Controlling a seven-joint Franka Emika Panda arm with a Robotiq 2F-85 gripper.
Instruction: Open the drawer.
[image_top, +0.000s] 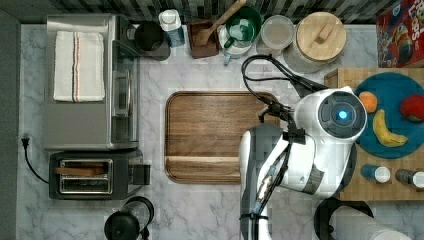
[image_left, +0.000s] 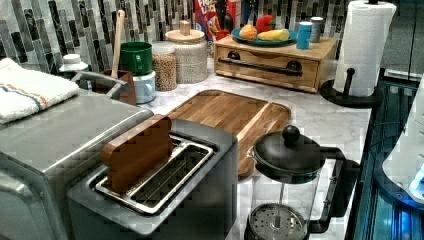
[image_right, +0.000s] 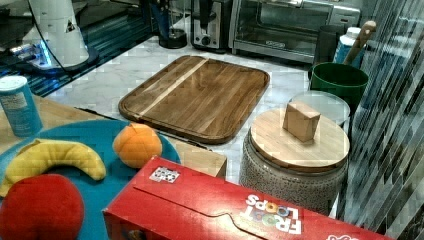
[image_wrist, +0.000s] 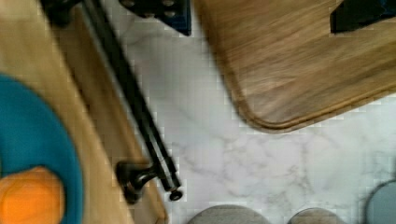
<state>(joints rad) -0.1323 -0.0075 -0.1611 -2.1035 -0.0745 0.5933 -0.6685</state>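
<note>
- Panda arm (image_top: 320, 135): big white body over the gap between tray and drawer unit in the top view. Step in hand, as I read it: approach to the handle, no contact yet.
- brown tray (image_top: 220, 136): flat on the marble, off to one side of the gripper; its rounded corner passes just under the wrist camera. Not the target.
- drawer (image_left: 267, 66): light bamboo box under the blue plate (image_left: 262, 40) of fruit, front looks flush and closed in the left view. It sits on the other side of the gripper from the tray.
- handle (image_wrist: 135, 105): long black bar along the drawer front, standing off it on a post. Wrist view has it below the gripper and a bit off-centre toward the drawer.
- gripper (image_wrist: 261, 14): dark finger parts poke in at the frame edge with a broad gap of tray and marble between them, so spread wide, holding nothing.
- Next, my call: shift toward the drawer until the bar sits between the fingers, drop, close, then pull straight out toward the tray. Risk: pulling at an angle drags the whole box.
</note>
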